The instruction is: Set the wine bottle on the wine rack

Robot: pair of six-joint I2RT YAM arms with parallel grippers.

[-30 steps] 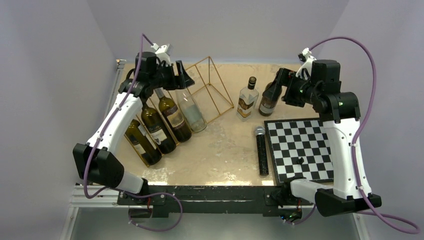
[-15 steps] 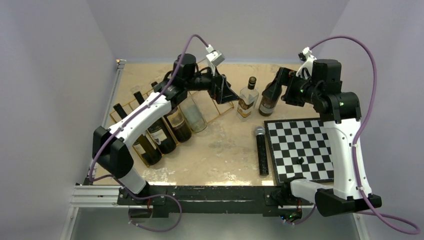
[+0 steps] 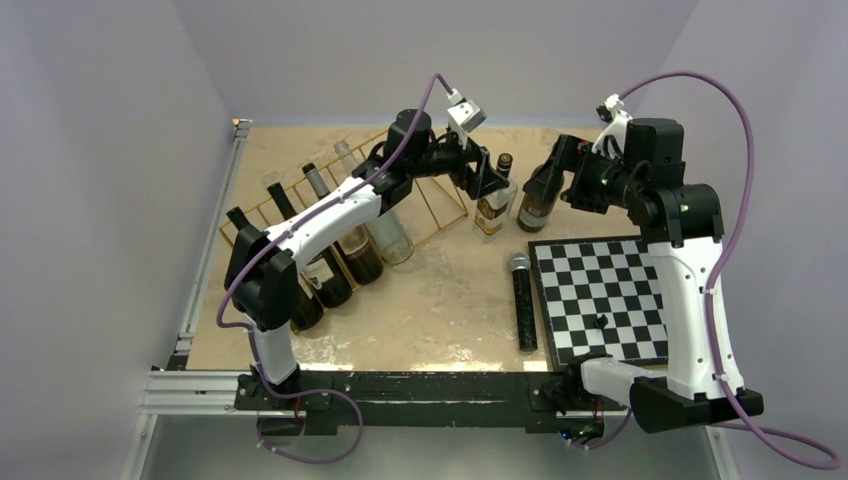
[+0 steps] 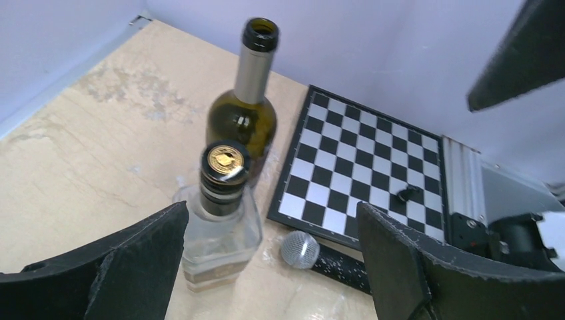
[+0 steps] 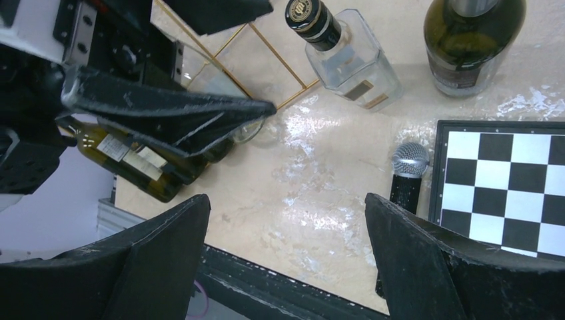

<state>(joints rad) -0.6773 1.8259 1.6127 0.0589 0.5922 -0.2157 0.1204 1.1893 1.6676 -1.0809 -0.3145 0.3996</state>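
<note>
At top centre a clear square bottle (image 5: 346, 63) with a black-and-gold cap is seen, with a dark green wine bottle (image 5: 470, 47) to its right. A microphone (image 5: 406, 177) is laid just beside the chessboard (image 5: 506, 180) at lower right. The gold wine rack (image 5: 280, 53) and its lying bottles (image 5: 123, 155) are partly hidden at upper left by the left gripper (image 5: 272, 57). The right gripper (image 5: 285, 200) is spread wide.

Green bottle (image 4: 243, 123) close behind clear bottle (image 4: 220, 220)

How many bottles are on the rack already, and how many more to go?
Four bottles already lie in the gold wine rack. The left gripper is open at the clear square bottle, not gripping yet. That one and the dark green bottle stand on the table. The right gripper is open and empty.
</note>
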